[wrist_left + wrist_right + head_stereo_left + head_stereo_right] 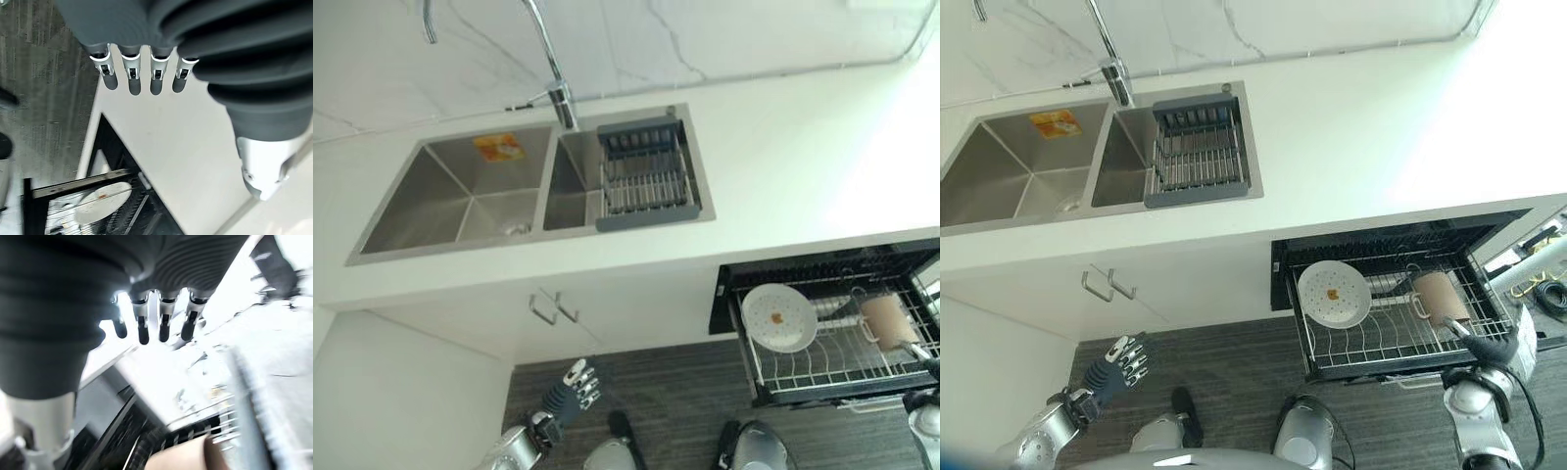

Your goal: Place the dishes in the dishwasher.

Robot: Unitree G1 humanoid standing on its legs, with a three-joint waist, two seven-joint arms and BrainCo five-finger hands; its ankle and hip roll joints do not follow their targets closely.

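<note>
Your pulled-out dishwasher rack (1386, 338) below the white surface (1361, 137) holds a white plate (1334, 293) standing at its left end and a brown cup (1440, 297) lying toward its right. Your right hand (1489, 345) sits at the rack's front right corner just beside the cup, fingers straight and holding nothing. Your left hand (1121, 362) hangs over the dark floor (1234, 372) with fingers spread, well apart from the rack; a drying basket (1197, 152) rests in the sink (1028, 176).

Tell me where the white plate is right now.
The white plate stands in the left part of the pulled-out dishwasher rack, under the counter on the robot's right, with a brown mug to its right.
</note>
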